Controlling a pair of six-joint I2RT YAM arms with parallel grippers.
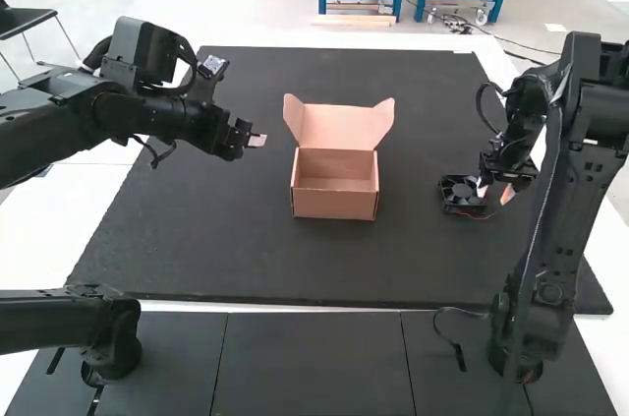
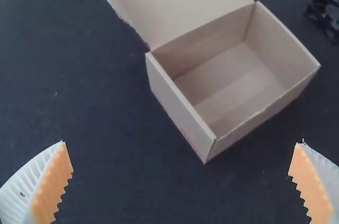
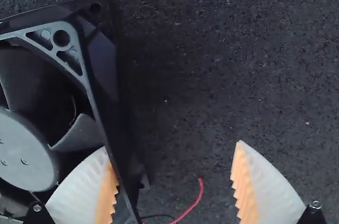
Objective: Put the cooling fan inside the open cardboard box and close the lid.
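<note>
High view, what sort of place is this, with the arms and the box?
Probably a robotics lab bench: left arm and right arm fixed at a table, a black mat, a box and fan set out for practice.

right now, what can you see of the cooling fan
The cooling fan is a black square plastic-looking frame with corner holes, dark blades and a grey hub; a thin red wire trails from it. It lies on the black mat, right of the cardboard box and apart from it. The open right gripper straddles one frame edge.

Right claw point(image 1: 494, 188) at cooling fan point(image 1: 459, 195), near open cardboard box point(image 1: 334, 202).
</note>
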